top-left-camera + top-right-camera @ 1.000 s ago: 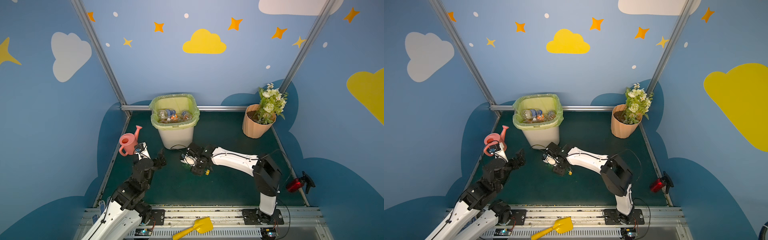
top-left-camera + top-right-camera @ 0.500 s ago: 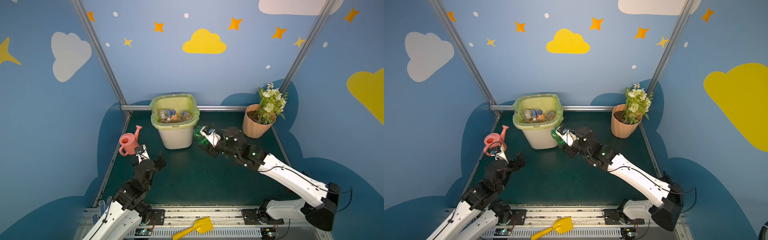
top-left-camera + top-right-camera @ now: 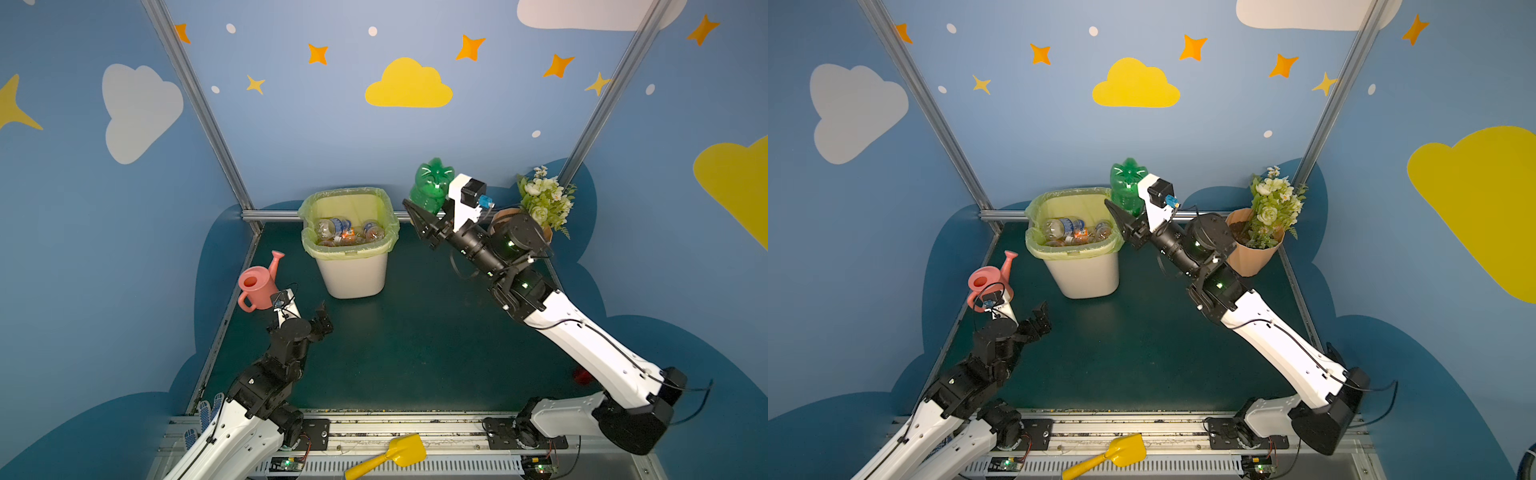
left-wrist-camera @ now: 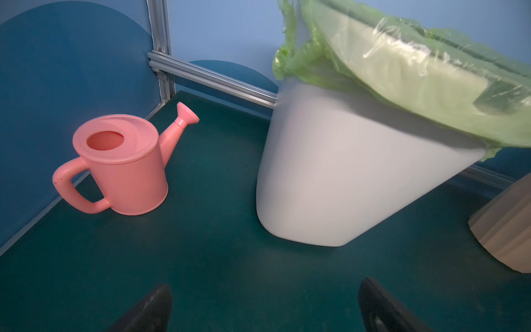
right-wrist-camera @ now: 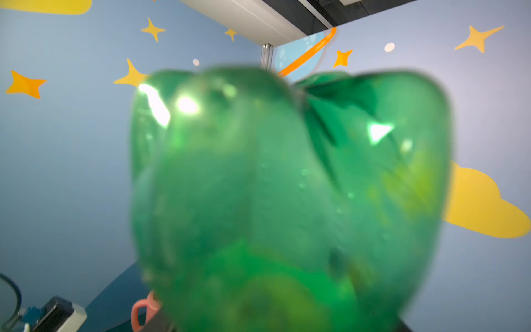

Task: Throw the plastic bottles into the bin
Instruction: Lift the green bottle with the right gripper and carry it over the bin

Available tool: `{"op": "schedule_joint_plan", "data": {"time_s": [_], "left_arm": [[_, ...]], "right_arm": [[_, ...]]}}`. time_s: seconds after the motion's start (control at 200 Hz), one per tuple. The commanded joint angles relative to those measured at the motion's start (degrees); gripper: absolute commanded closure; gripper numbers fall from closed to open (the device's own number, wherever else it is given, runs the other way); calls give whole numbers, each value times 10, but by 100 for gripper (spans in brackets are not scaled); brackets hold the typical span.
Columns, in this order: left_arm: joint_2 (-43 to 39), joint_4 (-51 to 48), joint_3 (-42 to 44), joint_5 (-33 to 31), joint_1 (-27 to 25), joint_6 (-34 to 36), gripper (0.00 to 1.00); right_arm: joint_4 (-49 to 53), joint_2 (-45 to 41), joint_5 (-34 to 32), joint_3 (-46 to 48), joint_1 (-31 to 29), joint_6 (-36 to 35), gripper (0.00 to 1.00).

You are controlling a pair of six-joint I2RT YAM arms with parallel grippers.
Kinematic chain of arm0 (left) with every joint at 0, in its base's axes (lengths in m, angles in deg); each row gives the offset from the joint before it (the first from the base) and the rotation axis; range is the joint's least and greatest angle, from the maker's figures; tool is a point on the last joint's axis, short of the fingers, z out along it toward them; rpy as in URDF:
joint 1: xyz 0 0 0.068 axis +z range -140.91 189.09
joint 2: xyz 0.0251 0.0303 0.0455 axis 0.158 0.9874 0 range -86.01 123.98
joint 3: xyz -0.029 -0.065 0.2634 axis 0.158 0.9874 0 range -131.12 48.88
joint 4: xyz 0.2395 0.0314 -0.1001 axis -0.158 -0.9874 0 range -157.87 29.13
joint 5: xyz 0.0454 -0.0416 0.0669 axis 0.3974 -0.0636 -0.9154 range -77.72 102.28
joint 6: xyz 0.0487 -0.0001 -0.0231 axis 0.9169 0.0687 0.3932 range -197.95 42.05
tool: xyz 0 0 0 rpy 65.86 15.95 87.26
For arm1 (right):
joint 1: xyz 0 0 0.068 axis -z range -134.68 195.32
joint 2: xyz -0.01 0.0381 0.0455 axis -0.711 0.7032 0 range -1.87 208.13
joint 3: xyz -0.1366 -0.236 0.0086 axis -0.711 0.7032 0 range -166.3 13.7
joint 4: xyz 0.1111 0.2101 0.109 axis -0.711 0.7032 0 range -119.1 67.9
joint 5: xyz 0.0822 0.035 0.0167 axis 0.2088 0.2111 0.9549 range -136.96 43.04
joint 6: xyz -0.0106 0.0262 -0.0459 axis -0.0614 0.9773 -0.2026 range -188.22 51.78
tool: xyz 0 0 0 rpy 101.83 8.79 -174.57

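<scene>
In both top views the right gripper (image 3: 434, 205) clamps a green bottle (image 3: 432, 183), raised beside the right rim of the bin (image 3: 353, 274); clear bottles (image 3: 345, 230) lie inside it. The left gripper (image 3: 322, 320) hovers low near the pink watering can (image 3: 255, 284). In the left wrist view its fingertips (image 4: 152, 304) stand spread wide, facing the bin. In the right wrist view the green bottle, blurred, fills the frame.

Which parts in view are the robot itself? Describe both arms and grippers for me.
Both arms match: the left arm and right arm have white link shells and black joint housings. A thin black cable runs along the right one's white link, and small green lights glow on its joints. The left gripper and right gripper have black fingers.
</scene>
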Motion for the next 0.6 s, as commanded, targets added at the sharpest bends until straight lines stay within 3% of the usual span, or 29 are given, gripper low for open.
{"op": "schedule_joint_plan", "data": {"time_s": [0.0,0.13,0.23,0.275,0.496,0.596], "left_arm": [[-8,-3,8,1,-1,-7,0],[-6,-3,7,3,0,-6,0],[-5,-8,3,5,-1,-3,0],[-7,-13,2,4,-1,-3,0],[-35,-26,11,-2,0,-7,0],[-38,-25,14,-2,-1,-12,0]], "right_arm": [[-47,84,34,-61,6,59,39],[18,237,58,-180,17,95,33],[109,336,95,-295,33,111,16],[143,351,106,-329,40,116,13],[153,259,87,-326,47,72,5],[128,187,64,-249,47,52,4]]}}
